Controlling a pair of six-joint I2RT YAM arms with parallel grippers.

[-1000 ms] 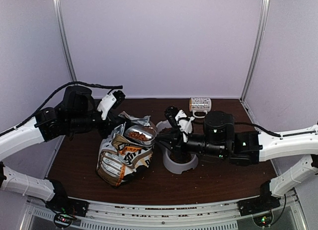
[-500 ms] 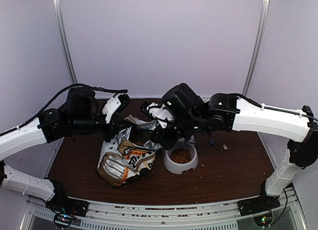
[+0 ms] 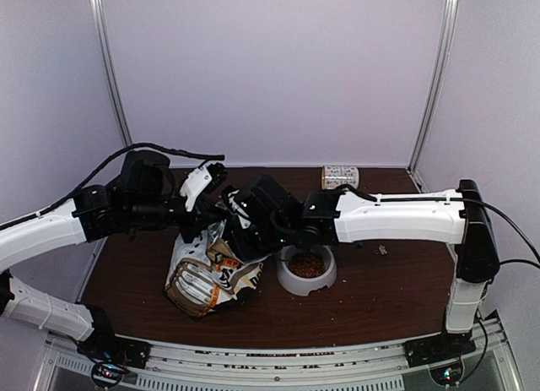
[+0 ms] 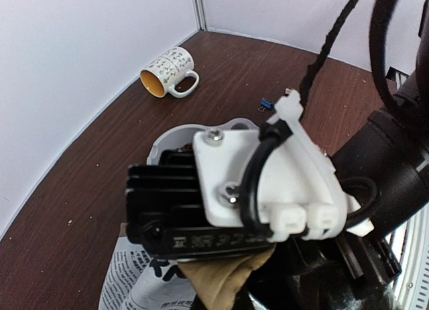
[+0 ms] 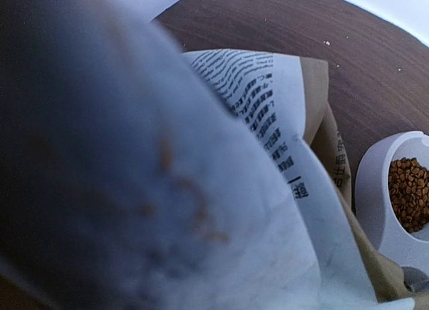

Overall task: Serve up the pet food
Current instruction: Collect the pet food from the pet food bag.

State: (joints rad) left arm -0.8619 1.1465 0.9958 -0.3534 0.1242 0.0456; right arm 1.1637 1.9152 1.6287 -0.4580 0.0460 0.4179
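Top external: pet food (image 3: 309,264) is already in the grey bowl (image 3: 289,285), a shallow layer, just right of the bag (image 3: 201,277). So at least one portion is served; judging from here, the bowl isn't full. Right tool (image 3: 246,230) sits across at the bag mouth, closed. Its own camera is about half covered by a blurred grey mass, so you can't tell what it grips, if anything. Left tool (image 3: 208,212) is closed at the bag's top edge; whether it pinches the paper is hidden. A few stray bits (image 3: 382,249) lie on the surface (image 3: 380,302) right of the bowl. Left to do, my guess: another portion, then get both arms clear.
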